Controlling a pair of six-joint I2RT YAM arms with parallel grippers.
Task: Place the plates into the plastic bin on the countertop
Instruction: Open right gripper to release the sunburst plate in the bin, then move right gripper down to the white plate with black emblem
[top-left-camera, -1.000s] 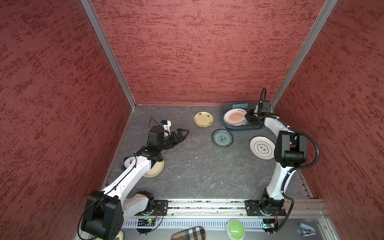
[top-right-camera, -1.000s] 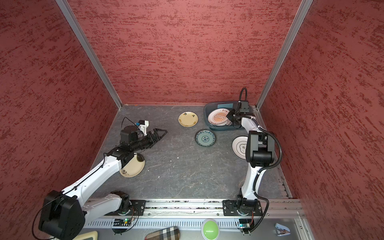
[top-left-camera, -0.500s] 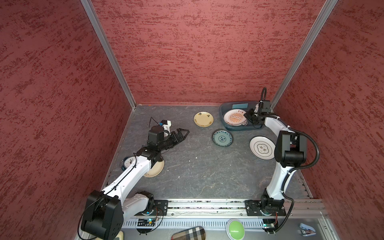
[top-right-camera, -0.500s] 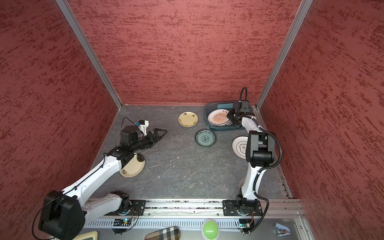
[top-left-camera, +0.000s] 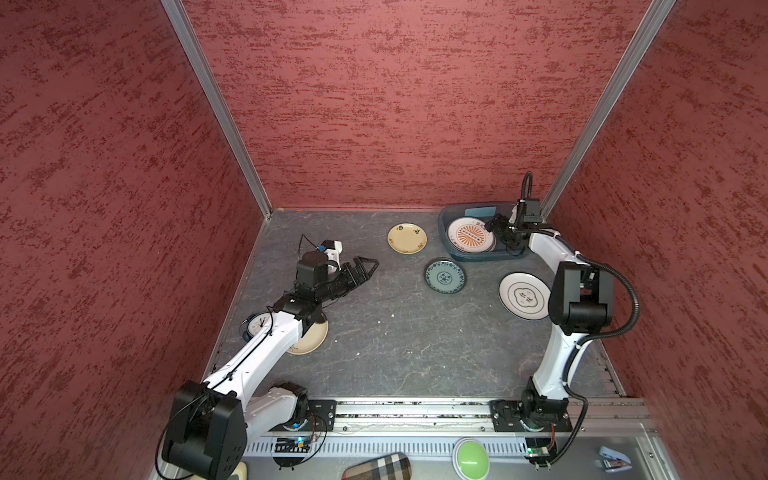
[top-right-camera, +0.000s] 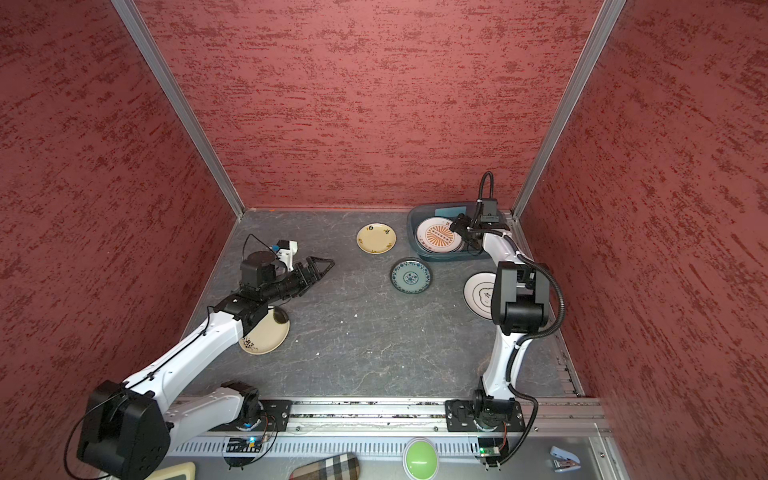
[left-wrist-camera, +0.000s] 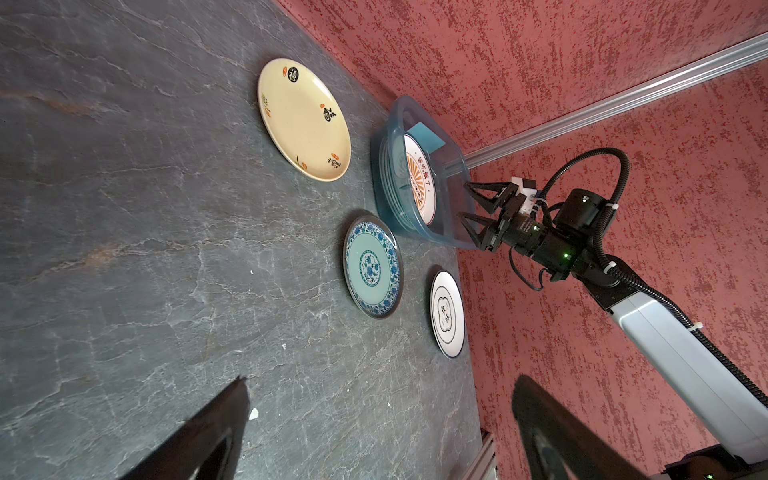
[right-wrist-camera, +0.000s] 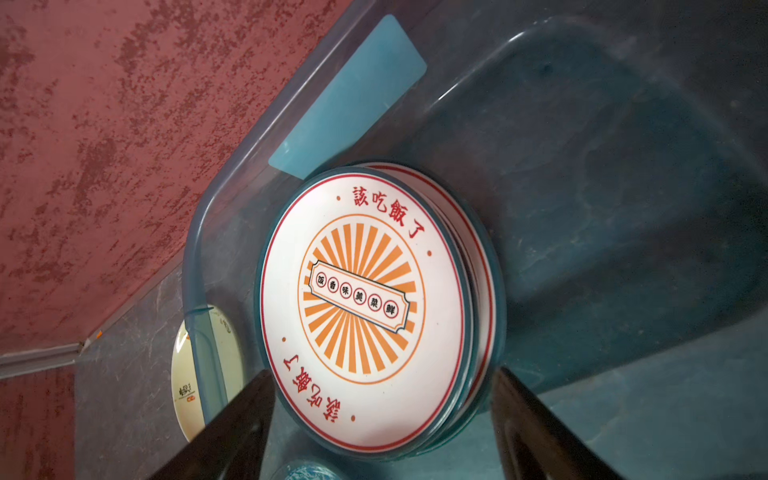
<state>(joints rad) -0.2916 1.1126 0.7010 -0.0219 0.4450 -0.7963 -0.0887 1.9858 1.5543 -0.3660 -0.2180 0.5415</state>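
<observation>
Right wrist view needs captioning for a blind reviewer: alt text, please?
A white orange-sunburst plate tops a stack inside the translucent blue plastic bin. The open right end effector frames it with dark fingers.

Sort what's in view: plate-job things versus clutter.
Job: translucent blue-grey plastic bin; orange-sunburst white plate inside; far cream-yellow round plate; near cream-yellow round plate; teal patterned plate; white black-quatrefoil plate.
Clutter: green round button; plaid case; light blue stapler.

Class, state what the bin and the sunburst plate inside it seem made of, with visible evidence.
The plastic bin: translucent blue-grey plastic, apparently; its contents show through the wall. The sunburst plate: smooth, white, printed orange rays; ceramic or melamine, undecidable here.
</observation>
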